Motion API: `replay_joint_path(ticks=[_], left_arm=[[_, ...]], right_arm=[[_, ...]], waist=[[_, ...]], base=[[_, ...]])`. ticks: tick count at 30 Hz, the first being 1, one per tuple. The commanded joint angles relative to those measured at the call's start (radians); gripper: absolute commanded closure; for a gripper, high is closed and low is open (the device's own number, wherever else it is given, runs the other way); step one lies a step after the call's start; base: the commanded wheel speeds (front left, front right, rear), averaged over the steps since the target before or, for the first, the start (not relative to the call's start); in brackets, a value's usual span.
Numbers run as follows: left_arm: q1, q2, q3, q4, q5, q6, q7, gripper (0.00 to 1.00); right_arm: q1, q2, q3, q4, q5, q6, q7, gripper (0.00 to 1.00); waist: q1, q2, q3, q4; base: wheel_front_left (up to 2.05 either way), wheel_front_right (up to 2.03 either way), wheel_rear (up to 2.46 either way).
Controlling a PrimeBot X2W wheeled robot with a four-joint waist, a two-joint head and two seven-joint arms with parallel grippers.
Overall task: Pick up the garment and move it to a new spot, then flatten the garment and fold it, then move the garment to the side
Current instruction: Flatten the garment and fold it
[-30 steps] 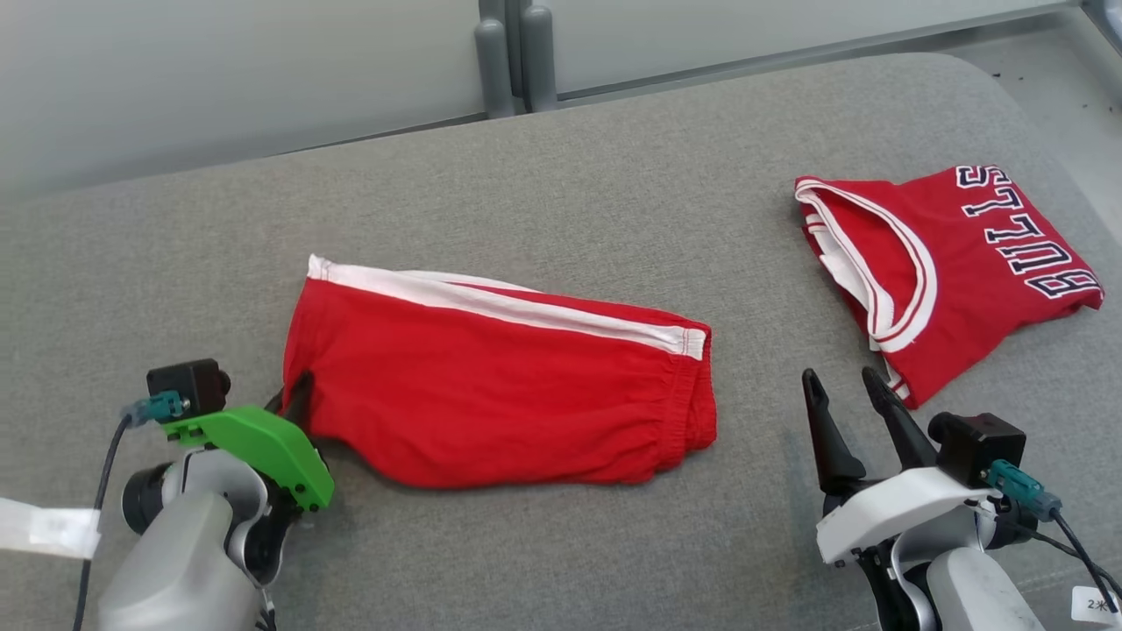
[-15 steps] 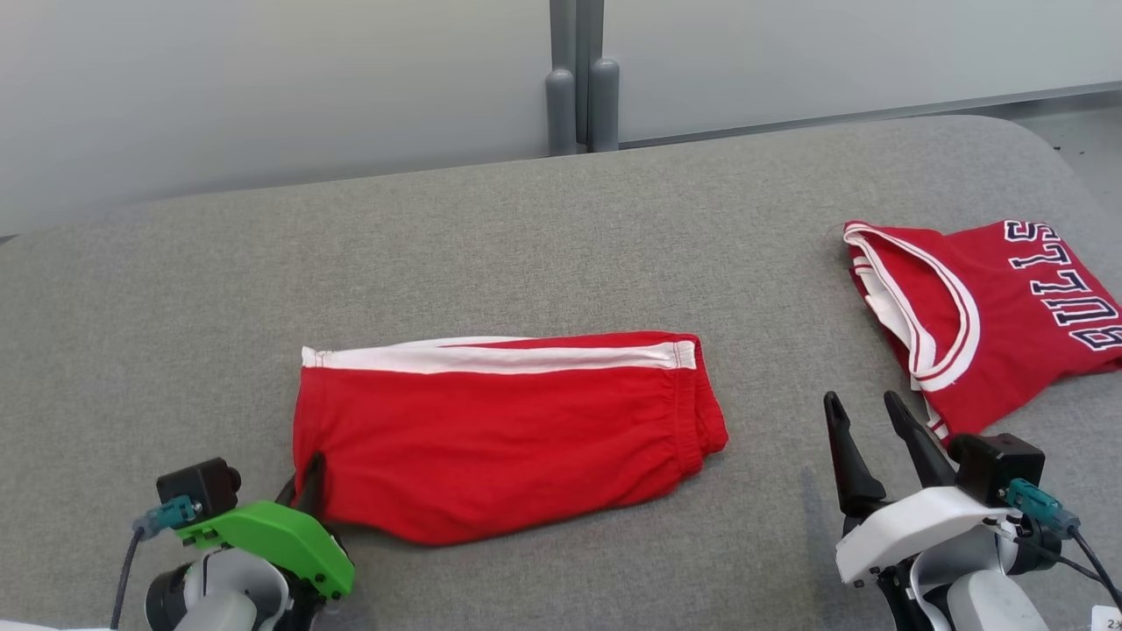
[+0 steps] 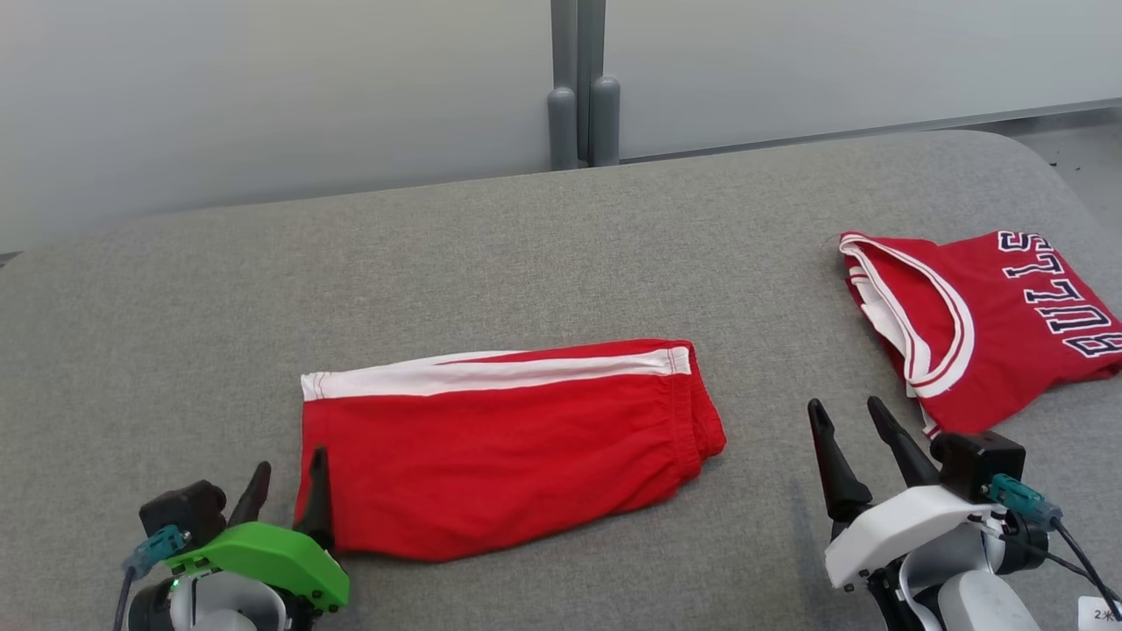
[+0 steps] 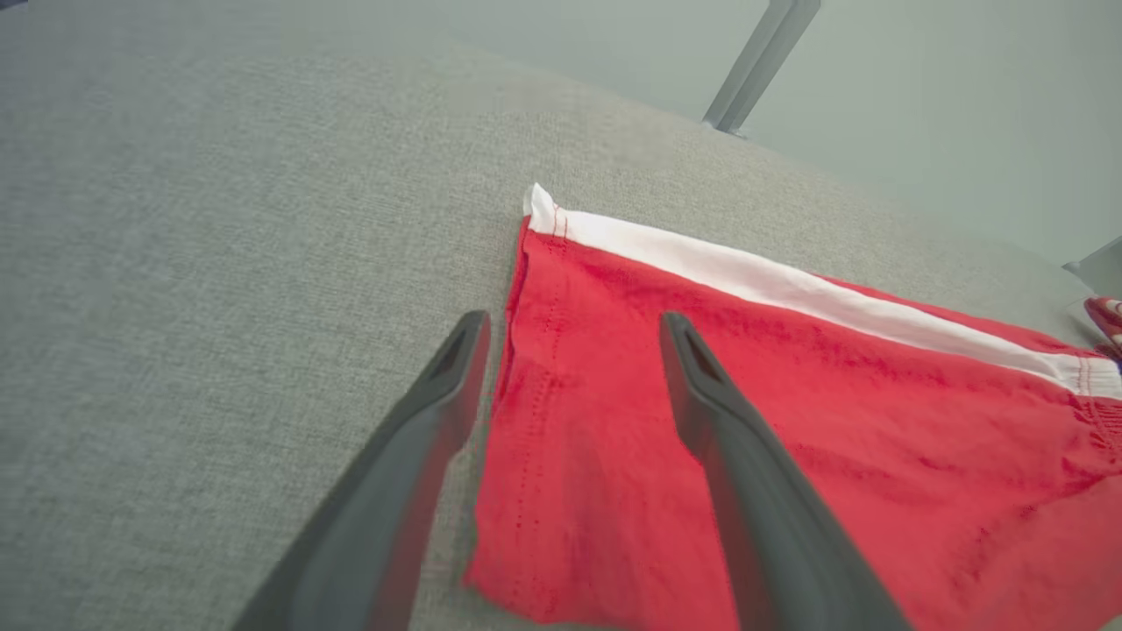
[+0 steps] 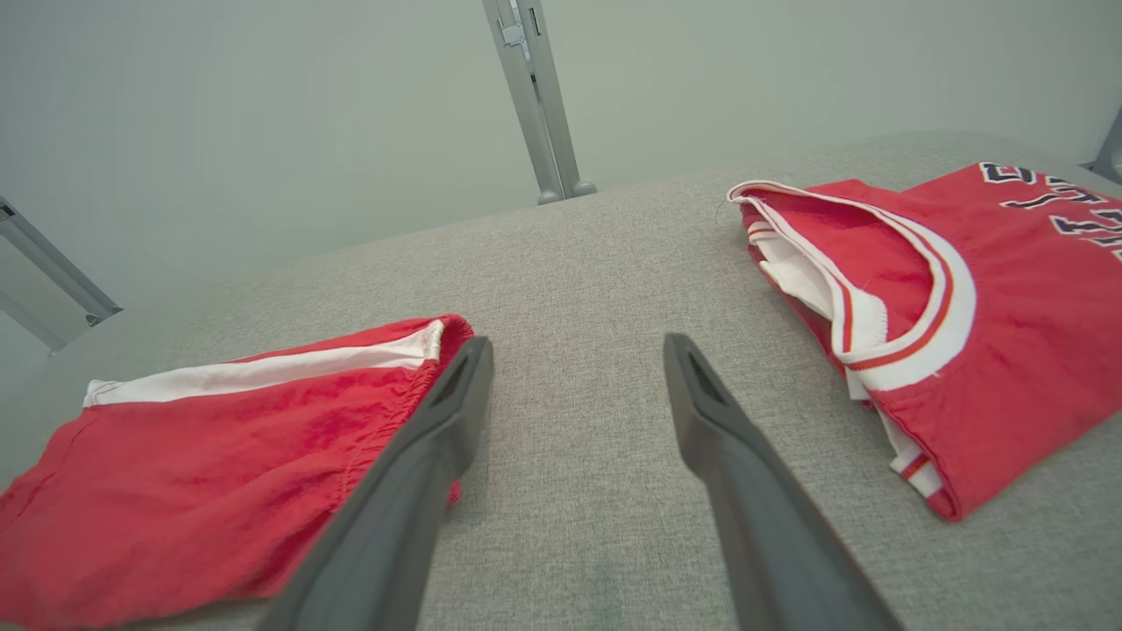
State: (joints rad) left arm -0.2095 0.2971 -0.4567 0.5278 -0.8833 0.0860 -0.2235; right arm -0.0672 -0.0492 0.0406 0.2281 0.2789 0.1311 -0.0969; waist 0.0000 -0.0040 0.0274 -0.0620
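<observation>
Nearest, the left gripper (image 3: 290, 466) stands spread and empty at the hem of the folded red shorts with a white side stripe (image 3: 500, 447). The right gripper (image 3: 847, 406) is spread too. The shorts lie mid-way across the grey fabric cushion (image 3: 526, 237). Folding looks done, so the next move probably calls for the right gripper to go to the waistband end. The left wrist view shows the fingers straddling that hem. Farther right lies a red lettered jersey (image 3: 990, 333).

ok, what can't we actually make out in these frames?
- Head view: jersey, right side cut off by the frame edge.
- Right wrist view: its lettering, cropped at the right edge.
- Left wrist view: whether the left gripper touches the shorts; waistband end runs off-frame.
- Head view: white label, lower right corner, too small and cropped.
</observation>
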Motion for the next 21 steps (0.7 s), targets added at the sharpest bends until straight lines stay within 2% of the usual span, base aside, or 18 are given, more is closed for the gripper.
replay_joint_path(ticks=[1, 6, 13, 21], left_arm=[[0.019, 0.007, 0.006, -0.009, 0.01, 0.006, -0.01, 0.0], [0.049, 0.023, 0.042, -0.09, 0.064, 0.036, -0.037, 0.0], [0.127, 0.003, 0.084, -0.238, 0.139, 0.075, -0.042, 0.0], [0.188, -0.016, 0.077, -0.315, 0.181, 0.09, -0.041, 0.0]], right_arm=[[-0.005, -0.003, 0.001, -0.001, -0.006, -0.001, 0.004, 0.0], [-0.005, -0.003, 0.007, -0.002, -0.002, -0.001, 0.027, 0.0], [-0.019, -0.003, 0.046, 0.034, 0.058, -0.001, 0.06, 0.0], [-0.064, -0.004, 0.077, 0.19, 0.121, -0.001, 0.091, 0.0]], waist=[[0.0, 0.004, -0.005, 0.002], [0.0, 0.004, -0.024, 0.018], [0.0, 0.004, -0.039, 0.07], [0.0, 0.004, -0.045, 0.147]], base=[[0.0, 0.0, 0.0], [0.0, 0.0, 0.0], [0.0, 0.0, 0.0], [0.0, 0.0, 0.0]])
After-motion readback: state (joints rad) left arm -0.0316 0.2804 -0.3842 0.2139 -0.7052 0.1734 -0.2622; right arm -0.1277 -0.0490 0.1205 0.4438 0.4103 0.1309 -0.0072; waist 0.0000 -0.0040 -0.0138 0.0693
